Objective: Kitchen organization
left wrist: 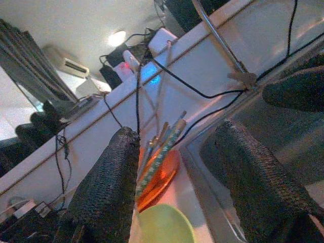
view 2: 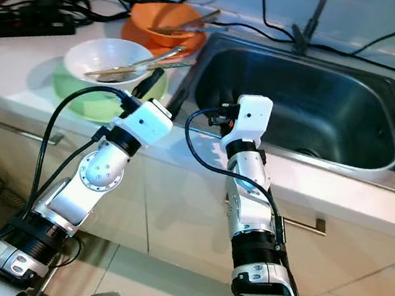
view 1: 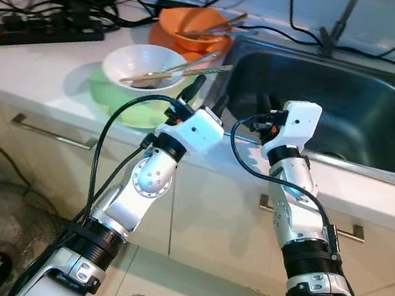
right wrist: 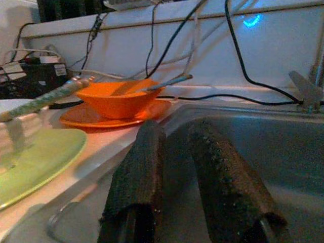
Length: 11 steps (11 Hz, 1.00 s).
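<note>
Approach step judged in hand. Left gripper (view 1: 200, 89) spread open, empty, near white bowl (view 1: 144, 65). Right gripper (view 1: 264, 106) slightly parted, empty, over sink (view 1: 380, 107). Reach to bowl called for next.

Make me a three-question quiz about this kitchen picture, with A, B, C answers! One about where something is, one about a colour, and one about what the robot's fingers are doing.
1. Where does the white bowl sit?
A. on the green plate
B. in the sink
C. on the floor

2. What colour is the bowl nearest the wall?
A. blue
B. orange
C. black

3. How are the left gripper's fingers?
A. shut on a spoon
B. spread open, empty
C. shut on a plate

Answers:
1. A, the green rim shows around the white bowl on the counter.
2. B, it is orange and sits on an orange plate.
3. B, the left wrist view shows a wide gap between the fingers with nothing in it.
</note>
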Tool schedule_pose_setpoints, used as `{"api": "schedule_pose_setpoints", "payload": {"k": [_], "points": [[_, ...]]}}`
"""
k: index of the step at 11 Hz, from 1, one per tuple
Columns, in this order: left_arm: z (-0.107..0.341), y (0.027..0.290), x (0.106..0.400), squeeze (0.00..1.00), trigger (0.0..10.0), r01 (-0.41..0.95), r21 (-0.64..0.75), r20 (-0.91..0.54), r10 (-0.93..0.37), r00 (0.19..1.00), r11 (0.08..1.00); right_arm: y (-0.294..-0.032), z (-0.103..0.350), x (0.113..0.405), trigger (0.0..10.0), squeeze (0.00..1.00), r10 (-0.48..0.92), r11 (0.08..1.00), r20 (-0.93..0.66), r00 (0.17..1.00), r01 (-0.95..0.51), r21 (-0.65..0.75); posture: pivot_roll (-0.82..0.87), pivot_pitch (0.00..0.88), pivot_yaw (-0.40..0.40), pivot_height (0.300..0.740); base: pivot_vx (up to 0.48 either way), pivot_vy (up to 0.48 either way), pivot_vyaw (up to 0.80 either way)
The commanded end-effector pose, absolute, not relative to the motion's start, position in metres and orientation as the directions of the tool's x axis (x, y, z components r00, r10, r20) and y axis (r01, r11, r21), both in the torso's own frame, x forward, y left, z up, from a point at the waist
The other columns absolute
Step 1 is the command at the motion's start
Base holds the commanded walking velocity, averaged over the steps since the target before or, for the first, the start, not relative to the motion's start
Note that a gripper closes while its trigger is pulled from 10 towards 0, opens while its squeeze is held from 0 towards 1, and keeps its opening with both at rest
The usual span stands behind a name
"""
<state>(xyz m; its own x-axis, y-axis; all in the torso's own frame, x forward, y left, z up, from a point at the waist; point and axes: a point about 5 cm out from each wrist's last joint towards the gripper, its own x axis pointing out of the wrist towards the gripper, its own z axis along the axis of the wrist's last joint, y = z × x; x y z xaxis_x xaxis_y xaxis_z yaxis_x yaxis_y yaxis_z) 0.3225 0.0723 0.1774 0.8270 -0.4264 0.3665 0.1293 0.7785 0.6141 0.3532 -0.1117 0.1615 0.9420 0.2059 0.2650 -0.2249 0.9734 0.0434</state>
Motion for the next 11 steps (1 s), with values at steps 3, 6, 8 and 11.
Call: {"api": "schedule_pose_setpoints", "payload": {"k": [3,6,8,11], "points": [[0.182,0.077,0.33,0.0,10.0,0.09,0.681,0.335,-0.419,0.844,0.727,-0.114,0.16,0.355,10.0,0.0,0.193,0.974,0.254,0.948,-0.216,0.065,0.04,0.061,0.017,0.74,0.0,0.0,0.0],[0.193,0.084,0.343,0.0,10.0,0.027,0.747,0.317,-0.391,0.864,0.665,-0.113,0.161,0.355,10.0,0.0,0.191,0.974,0.256,0.948,-0.215,0.069,0.04,0.062,0.017,0.74,0.0,0.0,0.0],[0.201,0.089,0.348,0.0,10.0,-0.024,0.79,0.319,-0.377,0.869,0.613,-0.114,0.162,0.354,10.0,0.0,0.183,0.974,0.271,0.945,-0.213,0.083,0.03,0.061,0.019,0.74,0.0,0.0,0.0],[0.206,0.091,0.356,0.0,10.0,-0.046,0.825,0.309,-0.38,0.872,0.564,-0.113,0.164,0.354,10.0,0.0,0.186,0.972,0.278,0.942,-0.217,0.088,0.03,0.065,0.019,0.74,0.0,0.0,0.0]]}}
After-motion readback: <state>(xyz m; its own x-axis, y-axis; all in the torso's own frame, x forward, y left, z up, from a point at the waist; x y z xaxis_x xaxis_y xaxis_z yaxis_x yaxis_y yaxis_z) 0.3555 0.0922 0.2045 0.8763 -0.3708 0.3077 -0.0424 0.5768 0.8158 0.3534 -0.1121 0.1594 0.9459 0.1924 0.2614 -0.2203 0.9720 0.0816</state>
